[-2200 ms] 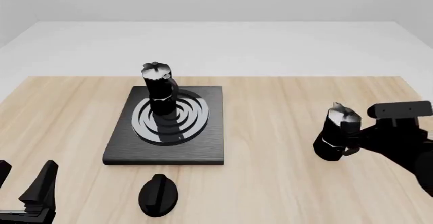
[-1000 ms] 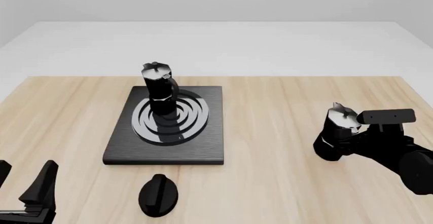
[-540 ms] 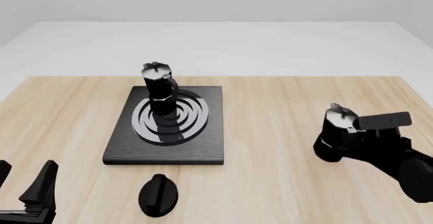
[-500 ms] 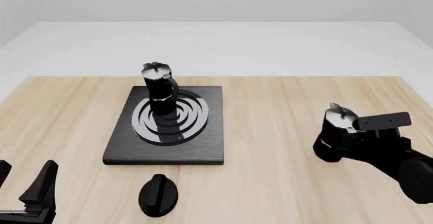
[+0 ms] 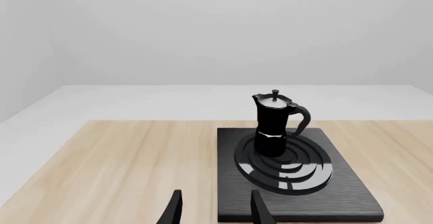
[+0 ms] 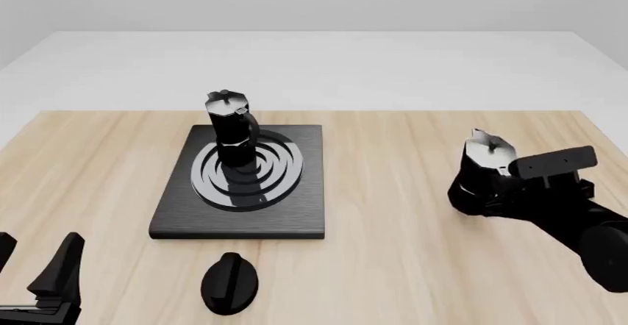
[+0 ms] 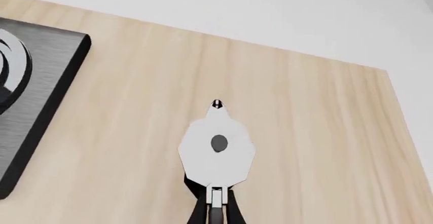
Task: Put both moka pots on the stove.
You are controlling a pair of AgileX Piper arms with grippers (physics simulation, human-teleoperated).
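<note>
Right wrist view: right gripper (image 7: 215, 203) is pinching the second moka pot (image 7: 216, 152) by its handle (rigid, top-heavy, likely to swing).

Left gripper (image 5: 213, 213) is resting spread.

One moka pot on the stove, the other out on the counter's right side.

The stove (image 6: 240, 185) is a flat square black slab with concentric silver-grey rings, lying flat on the wooden counter (image 6: 393, 215) left of centre. The first moka pot (image 6: 229, 129) stands upright on the rings toward the slab's far side: black faceted body, silvery lid with a small knob, black side handle pointing right. The second moka pot (image 6: 481, 178), of the same make, is well apart from the stove to the right, tilted slightly with its top leaning right; from above its silvery lid (image 7: 216, 150) shows faceted with a dark centre knob.
</note>
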